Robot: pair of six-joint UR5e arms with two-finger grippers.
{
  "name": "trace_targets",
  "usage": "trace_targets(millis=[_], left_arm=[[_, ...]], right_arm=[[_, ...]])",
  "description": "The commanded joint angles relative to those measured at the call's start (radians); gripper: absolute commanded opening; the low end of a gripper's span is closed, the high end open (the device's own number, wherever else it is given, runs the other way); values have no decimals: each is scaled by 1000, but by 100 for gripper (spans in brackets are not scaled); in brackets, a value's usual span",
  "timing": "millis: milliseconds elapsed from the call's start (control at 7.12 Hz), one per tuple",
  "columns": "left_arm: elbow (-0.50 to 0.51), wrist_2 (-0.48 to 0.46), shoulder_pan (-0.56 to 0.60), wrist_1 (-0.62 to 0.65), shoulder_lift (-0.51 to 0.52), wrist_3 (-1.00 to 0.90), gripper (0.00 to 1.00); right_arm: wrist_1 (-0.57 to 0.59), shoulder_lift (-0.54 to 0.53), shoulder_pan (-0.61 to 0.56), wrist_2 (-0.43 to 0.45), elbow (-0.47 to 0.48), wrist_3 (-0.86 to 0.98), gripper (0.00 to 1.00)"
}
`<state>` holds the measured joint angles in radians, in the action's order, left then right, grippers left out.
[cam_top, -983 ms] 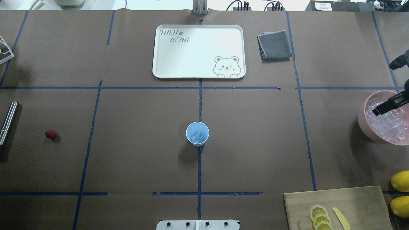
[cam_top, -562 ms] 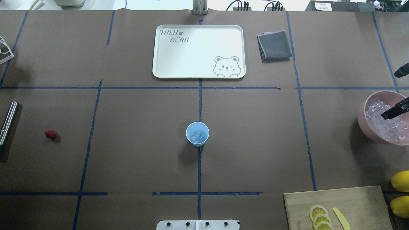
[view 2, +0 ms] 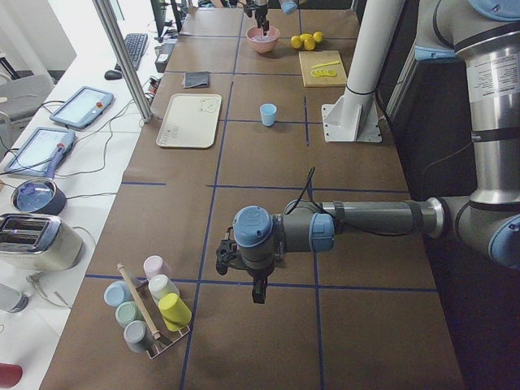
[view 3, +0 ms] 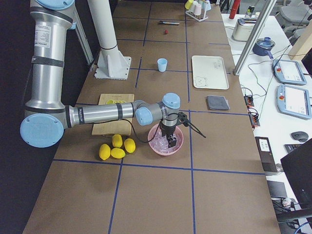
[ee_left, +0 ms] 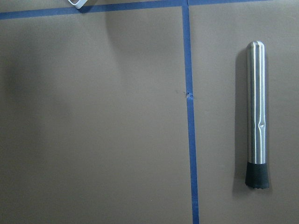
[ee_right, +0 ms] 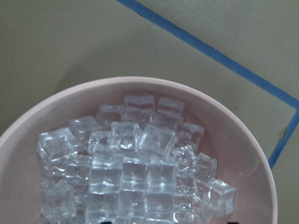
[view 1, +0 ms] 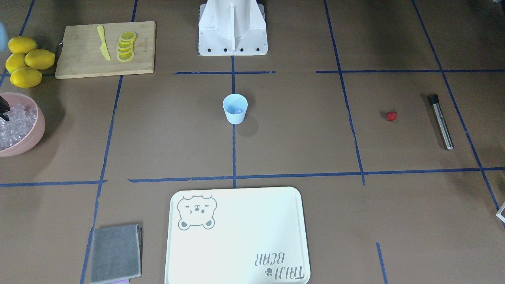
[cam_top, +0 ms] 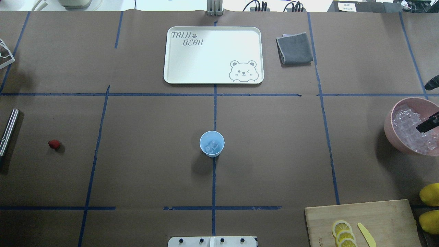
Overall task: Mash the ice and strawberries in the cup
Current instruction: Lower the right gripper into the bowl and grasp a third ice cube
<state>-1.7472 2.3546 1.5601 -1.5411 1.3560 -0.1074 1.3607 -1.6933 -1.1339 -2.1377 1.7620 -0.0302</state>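
Our right gripper (cam_top: 424,126) hangs over ice (ee_right: 131,172) in the pink bowl (cam_top: 389,124), fingers spread — the left gripper (view 2: 258,291) hangs over bare table, but whether its fingers are spread, we cannot tell.

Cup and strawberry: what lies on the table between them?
In the overhead view, only bare table, crossed by one blue tape line, separates the cup from the strawberry.

"TAIJI BEAR" on the tray (cam_top: 212,58)

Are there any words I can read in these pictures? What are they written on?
"TAIJI BEAR": on the white tray, with a bear drawing.
White label beyond the table's far edge: too blurred to read.
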Motion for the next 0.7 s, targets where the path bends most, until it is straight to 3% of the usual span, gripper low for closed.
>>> trace_targets(millis=[0, 281, 562], left_arm=[[0, 0, -2, -5, 2, 0, 100], [0, 0, -3, -8, 3, 0, 100], [0, 0, -5, -8, 5, 0, 100]], right_arm=[[8, 0, 13, -1, -7, -5, 75], [3, -22, 20, -10, -3, -4, 74], [0, -34, 28, -11, 1, -2, 58]])
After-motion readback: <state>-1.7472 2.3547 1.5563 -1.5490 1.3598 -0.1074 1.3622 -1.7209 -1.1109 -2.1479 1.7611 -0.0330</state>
